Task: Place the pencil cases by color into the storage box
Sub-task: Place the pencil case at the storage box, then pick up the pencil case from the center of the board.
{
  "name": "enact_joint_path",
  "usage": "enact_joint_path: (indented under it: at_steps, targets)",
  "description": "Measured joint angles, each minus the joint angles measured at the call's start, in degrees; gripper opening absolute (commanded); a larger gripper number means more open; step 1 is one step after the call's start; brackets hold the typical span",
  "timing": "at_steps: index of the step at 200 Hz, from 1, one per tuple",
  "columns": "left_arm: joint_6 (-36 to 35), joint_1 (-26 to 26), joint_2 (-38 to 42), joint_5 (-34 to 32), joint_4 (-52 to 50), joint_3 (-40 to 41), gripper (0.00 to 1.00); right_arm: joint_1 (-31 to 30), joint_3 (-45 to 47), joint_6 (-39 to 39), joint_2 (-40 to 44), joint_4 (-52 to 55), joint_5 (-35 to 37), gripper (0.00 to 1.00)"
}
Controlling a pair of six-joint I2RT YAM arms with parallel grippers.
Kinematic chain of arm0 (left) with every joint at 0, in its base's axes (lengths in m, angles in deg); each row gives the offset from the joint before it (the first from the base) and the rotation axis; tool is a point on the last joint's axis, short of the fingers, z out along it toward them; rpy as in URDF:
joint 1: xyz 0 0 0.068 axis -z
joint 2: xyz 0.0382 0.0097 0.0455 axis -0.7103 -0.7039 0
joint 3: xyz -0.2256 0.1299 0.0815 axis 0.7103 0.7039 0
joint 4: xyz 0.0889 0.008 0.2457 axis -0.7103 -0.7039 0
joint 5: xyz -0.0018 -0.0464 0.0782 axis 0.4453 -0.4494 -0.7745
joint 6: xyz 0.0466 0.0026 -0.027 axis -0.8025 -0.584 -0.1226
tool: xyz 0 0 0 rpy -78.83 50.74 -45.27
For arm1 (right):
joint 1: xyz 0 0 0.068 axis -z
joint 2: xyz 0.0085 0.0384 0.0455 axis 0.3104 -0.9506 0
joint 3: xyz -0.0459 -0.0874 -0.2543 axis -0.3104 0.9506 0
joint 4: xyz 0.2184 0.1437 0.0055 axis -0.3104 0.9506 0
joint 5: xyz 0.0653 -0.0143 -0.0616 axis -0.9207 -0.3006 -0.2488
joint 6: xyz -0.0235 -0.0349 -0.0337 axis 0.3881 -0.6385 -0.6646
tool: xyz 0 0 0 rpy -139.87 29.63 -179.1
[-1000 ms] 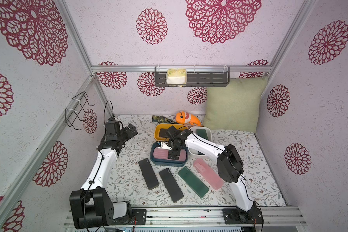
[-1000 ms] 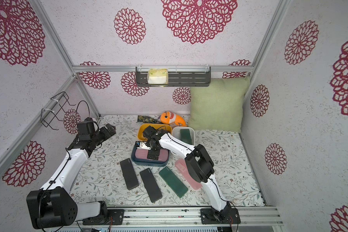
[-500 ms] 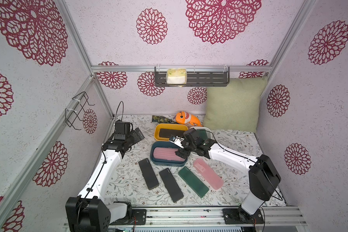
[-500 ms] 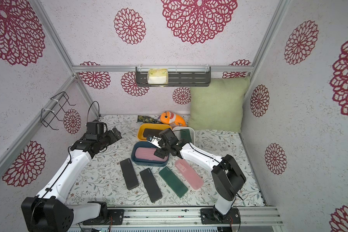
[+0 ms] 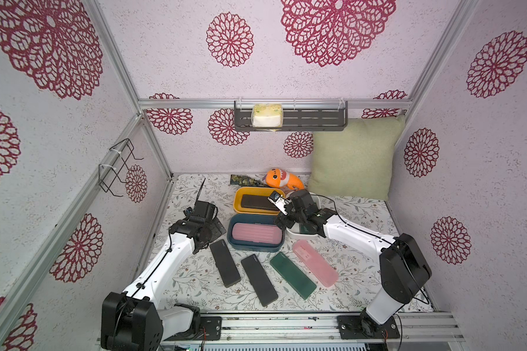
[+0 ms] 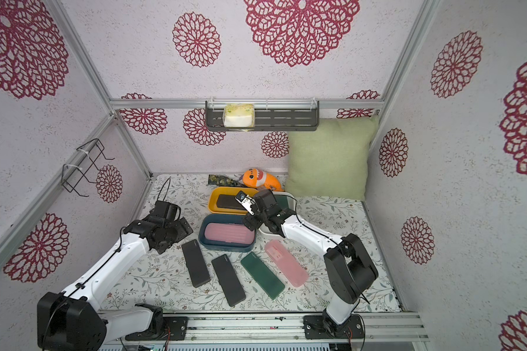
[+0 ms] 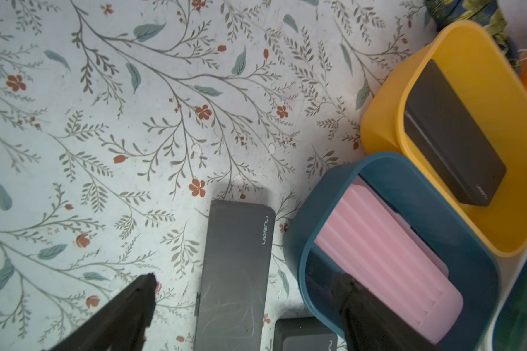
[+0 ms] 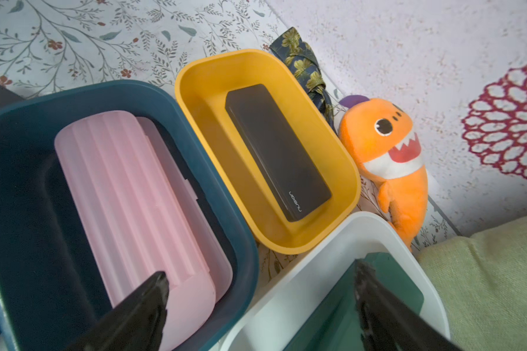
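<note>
Right hand [image 8: 260,275] hangs released over the blue tub [image 8: 177,127] and white tub [image 8: 301,279]; we see the left hand [image 7: 246,282] released too, above a black case [image 7: 235,267] on the desk [image 7: 104,121] (pink cases [image 8: 125,194] lie in the blue tub, another black case [image 8: 274,146] in the yellow tub [image 8: 201,136]).

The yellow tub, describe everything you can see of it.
The yellow tub is an open, rounded-rectangular bin of smooth matte plastic, standing upright on the floral table. One black pencil case lies inside. It sits close beside the blue tub and white tub, with an orange plush toy behind.
</note>
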Motion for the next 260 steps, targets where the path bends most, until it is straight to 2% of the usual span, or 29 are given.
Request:
enact_joint_path:
  at_steps: [85,131,260]
  targets:
    - [11.3,9.9,-0.3,-4.1,-6.4,1.6,0.97,2.8,-0.1,0.4,0.0,-0.1,-3.7,0.98]
    - [12.9,15.9,-0.3,-4.9,-6.8,3.3,0.97,3.7,-0.1,0.3,0.0,-0.1,-4.9,0.98]
    - [12.5,17.0,-10.6,-0.7,1.4,8.9,0.97,4.1,2.0,0.3,1.0,-0.5,-5.9,0.99]
